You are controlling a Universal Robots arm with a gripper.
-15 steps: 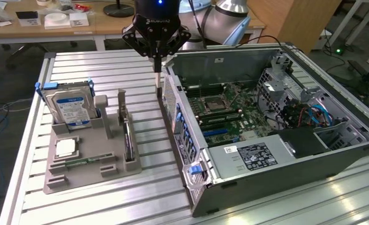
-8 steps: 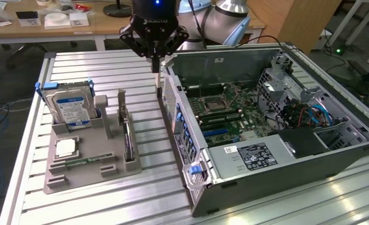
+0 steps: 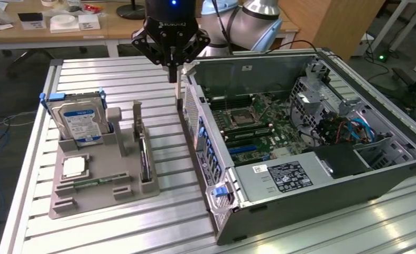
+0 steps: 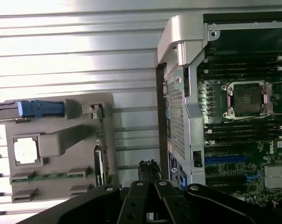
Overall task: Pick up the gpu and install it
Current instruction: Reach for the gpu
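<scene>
Bright overhead glare across slatted table (image 4: 75, 51)

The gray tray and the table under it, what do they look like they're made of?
Tray: looks like matte gray plastic, possibly printed; the colour is dull and even, with no glare.
Table: probably bare aluminium profiles; bright silvery slats with grooves between them reflect the lights.

In the exterior view, on the slatted aluminium table (image 3: 123, 227), the grey plastic parts holder (image 3: 88, 200) lies at nine o'clock of the open dark metal computer case (image 3: 299, 211). In the holder, the silver hard drive with blue-white label (image 3: 81, 121) stands at eleven o'clock. The thin green-and-black gpu card (image 3: 144, 159) stands on its edge at three o'clock.
</scene>
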